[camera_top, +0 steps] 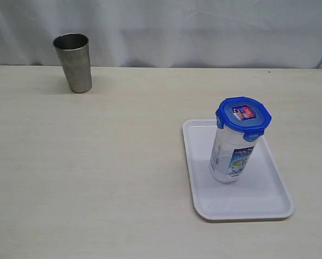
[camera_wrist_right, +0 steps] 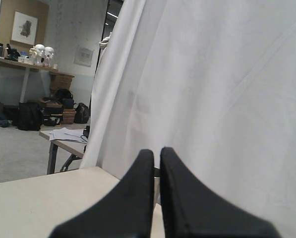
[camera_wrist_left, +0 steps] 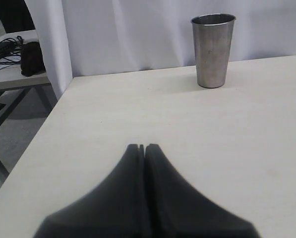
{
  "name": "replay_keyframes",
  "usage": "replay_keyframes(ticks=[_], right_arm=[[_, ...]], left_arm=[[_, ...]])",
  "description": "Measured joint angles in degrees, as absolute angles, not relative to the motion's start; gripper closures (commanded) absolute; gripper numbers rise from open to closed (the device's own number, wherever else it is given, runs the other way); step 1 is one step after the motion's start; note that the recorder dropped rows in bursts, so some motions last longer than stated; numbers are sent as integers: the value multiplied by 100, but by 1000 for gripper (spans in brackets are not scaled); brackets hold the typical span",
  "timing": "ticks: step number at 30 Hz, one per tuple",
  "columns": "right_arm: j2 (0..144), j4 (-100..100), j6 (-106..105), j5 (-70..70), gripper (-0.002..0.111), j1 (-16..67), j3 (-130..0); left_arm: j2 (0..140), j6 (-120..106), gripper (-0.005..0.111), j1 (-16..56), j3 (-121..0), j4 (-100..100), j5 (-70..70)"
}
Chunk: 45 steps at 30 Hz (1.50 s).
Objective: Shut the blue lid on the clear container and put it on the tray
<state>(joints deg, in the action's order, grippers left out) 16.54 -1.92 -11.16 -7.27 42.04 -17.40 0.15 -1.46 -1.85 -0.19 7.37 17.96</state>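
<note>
both claws are pressed shut with nothing between them. your left gripper (camera_wrist_left: 144, 147) shows its two dark fingers meeting tip to tip above the bare table (camera_wrist_left: 237, 129), looking toward the steel tumbler (camera_wrist_left: 212, 49). your right gripper (camera_wrist_right: 156, 151) has only a hairline seam between its fingers and points past the table's edge at the white curtain (camera_wrist_right: 212, 74). neither arm shows in the exterior view, so both sit well clear of the work.

the clear container (camera_top: 232, 159) stands upright on the white tray (camera_top: 268, 199), around the tray's middle and a little toward its far edge, with its printed label facing the camera. the blue lid (camera_top: 243, 114) sits squarely on the mouth, sticker up, with flaps folded down at the sides. whether every flap is fully snapped is too small to tell. the tumbler stands at the far left of the table, well apart from the tray, and plays no part here.

judging from this, the task looks complete: lid on, canister on the tray. the placement makes sense, because a tall narrow canister tips easily. setting it on the flat floor of the tray, away from the raised rim, gives its base full footing. keeping both empty claws far off means nothing can nudge it. if you check one thing, make it the lid flaps, since a flap left unlatched is the only doubt these views leave.
</note>
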Motion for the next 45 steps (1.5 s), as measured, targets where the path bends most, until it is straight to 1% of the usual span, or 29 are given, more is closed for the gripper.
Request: replay_keyframes(ticks=[23,26,27,28,29,30,31,32,34,36,38,41,43,45], right_arm=[[1654,-192,-1116,-777,104,4193,-1596],[1587,-192,-1004,-1648,104,3678,-773],[1506,-192,-876,-2116,104,3327,-378],[1430,-192,-822,-2320,104,3109,-213],[1215,-192,-747,-2507,104,2703,-60],[1082,-192,-713,-2518,104,2468,-35],[676,-192,-614,-2471,104,1997,-24],[449,-192,-603,-2422,104,1813,-24],[50,-192,-546,-2097,104,1088,-24],[25,-192,-454,-1305,104,705,-24],[25,-192,-325,0,104,539,-24],[25,-192,-269,1317,104,529,-13],[25,-192,-232,1832,104,529,-2],[25,-192,-159,1897,104,529,-2]], left_arm=[[15,-146,107,-185,-19,737,1796],[15,-146,107,-185,-19,737,1796],[15,-146,107,-185,-19,737,1796],[15,-146,107,-185,-19,737,1796],[15,-146,107,-185,-19,737,1796],[15,-146,107,-185,-19,737,1796],[15,-146,107,-185,-19,737,1796],[15,-146,107,-185,-19,737,1796],[15,-146,107,-185,-19,737,1796],[15,-146,107,-185,-19,751,1796],[15,-146,107,-185,-19,763,1796],[15,-146,107,-185,-19,763,1796],[15,-146,107,-185,-19,773,1796],[15,-146,107,-185,-19,773,1796]])
